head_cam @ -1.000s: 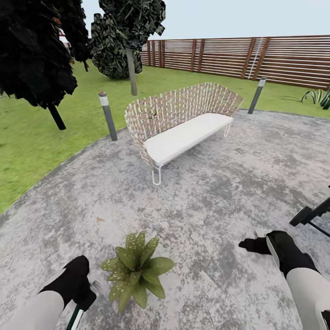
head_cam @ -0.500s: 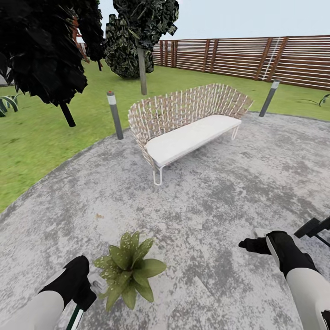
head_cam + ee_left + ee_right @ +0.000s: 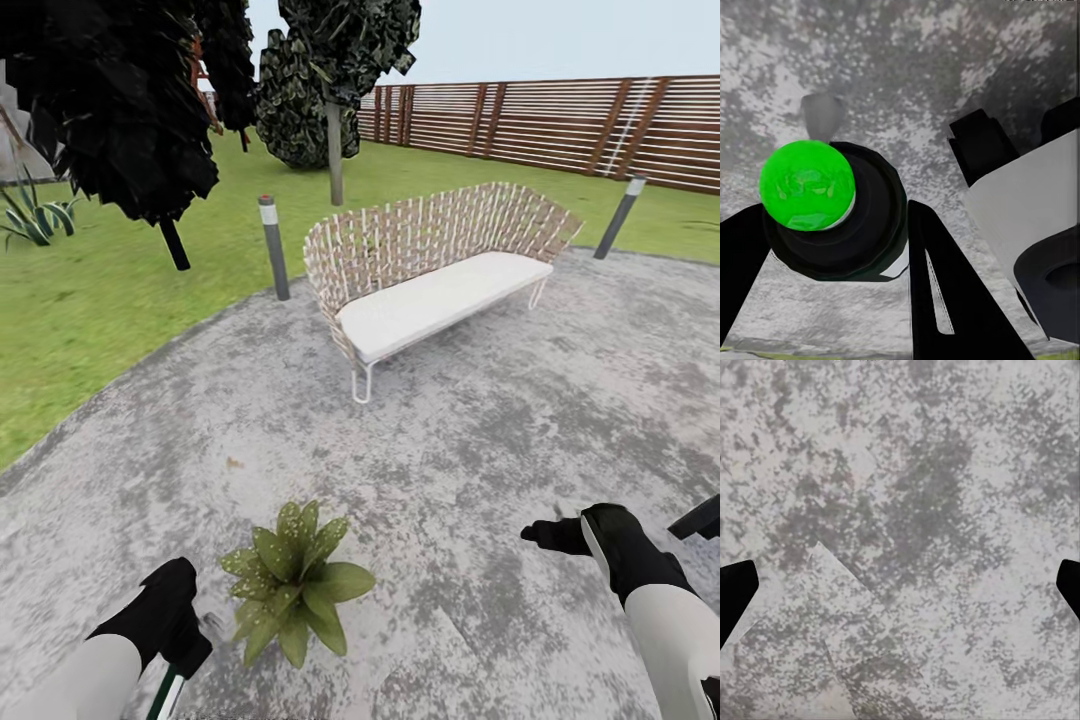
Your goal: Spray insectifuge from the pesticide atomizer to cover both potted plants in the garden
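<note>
One potted plant (image 3: pixel 295 583), one bench (image 3: pixel 440 270), two bollards (image 3: pixel 272 245)

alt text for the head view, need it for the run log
A small potted plant with broad spotted green leaves sits on the grey paved patio between the robot's two arms, nearer the left gripper. Beyond it stands a woven bench with a white seat, with lawn, dark trees and a slatted wooden fence behind.

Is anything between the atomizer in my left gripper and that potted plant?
Nothing visible. The left gripper holds the pesticide atomizer, and the potted plant sits right beside it on the patio.
</note>
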Tool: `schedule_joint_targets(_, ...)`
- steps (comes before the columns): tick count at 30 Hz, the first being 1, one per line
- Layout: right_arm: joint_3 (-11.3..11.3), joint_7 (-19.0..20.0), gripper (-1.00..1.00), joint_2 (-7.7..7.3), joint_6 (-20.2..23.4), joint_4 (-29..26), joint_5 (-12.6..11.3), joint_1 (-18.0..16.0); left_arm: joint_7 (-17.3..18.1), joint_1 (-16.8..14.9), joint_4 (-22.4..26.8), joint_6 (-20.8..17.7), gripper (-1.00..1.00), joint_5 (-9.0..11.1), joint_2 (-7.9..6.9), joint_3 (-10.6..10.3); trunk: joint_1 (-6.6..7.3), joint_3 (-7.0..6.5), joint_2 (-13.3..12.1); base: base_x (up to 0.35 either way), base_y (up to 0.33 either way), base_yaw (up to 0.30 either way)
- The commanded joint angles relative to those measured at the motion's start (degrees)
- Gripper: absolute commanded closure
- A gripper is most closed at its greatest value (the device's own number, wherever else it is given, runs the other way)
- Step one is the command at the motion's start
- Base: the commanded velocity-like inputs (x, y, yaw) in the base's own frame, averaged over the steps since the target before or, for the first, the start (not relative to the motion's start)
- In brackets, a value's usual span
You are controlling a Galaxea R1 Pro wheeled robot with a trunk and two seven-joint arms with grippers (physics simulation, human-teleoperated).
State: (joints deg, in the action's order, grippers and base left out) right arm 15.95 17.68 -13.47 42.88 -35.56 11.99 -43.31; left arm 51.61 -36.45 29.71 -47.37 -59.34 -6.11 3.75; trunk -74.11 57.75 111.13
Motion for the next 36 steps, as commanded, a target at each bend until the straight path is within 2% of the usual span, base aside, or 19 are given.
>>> schedule_joint_targets(1, 0.2, 0.5, -1.00, 0.02, 0.2, -0.1, 0.6, 0.0, 0.5, 0.0, 0.1, -0.2, 1.00, -0.6, 0.14, 0.3, 0.01, 0.06, 0.0, 0.000, -0.173, 0.114)
schedule_joint_targets(14, 0.2, 0.5, -1.00, 0.02, 0.2, -0.1, 0.6, 0.0, 0.5, 0.0, 0.1, -0.2, 1.00, -0.6, 0.57, 0.3, 0.01, 0.12, 0.0, 0.000, -0.294, 0.049)
schedule_joint_targets(27, 0.2, 0.5, -1.00, 0.02, 0.2, -0.1, 0.6, 0.0, 0.5, 0.0, 0.1, -0.2, 1.00, -0.6, 0.57, 0.4, 0.01, 0.44, 0.0, 0.000, -0.016, 0.256)
schedule_joint_targets(31, 0.2, 0.5, -1.00, 0.02, 0.2, -0.1, 0.7, 0.0, 0.5, 0.0, 0.1, -0.2, 1.00, -0.6, 0.65, 0.3, 0.01, 0.45, 0.0, 0.000, 0.000, 0.078)
schedule_joint_targets(33, 0.1, 0.5, -1.00, 0.02, 0.2, -0.1, 0.7, 0.0, 0.5, 0.0, 0.1, -0.2, 1.00, -0.6, 1.69, 0.2, 0.01, 0.45, 0.0, 0.000, -0.017, 0.011)
schedule_joint_targets(35, 0.0, 0.5, -1.00, 0.05, 0.2, -0.1, 0.7, 0.0, 0.5, 0.0, 0.1, -0.2, 1.00, -0.7, 3.36, 0.1, 0.01, 0.46, 0.0, 0.000, -0.111, 0.003)
schedule_joint_targets(36, 0.0, 0.5, -1.00, 0.08, 0.2, -0.1, 0.7, 0.0, 0.5, 0.0, 0.1, -0.4, 1.00, -0.9, 4.67, 0.0, 0.01, 0.46, 0.0, 0.000, -0.123, 0.001)
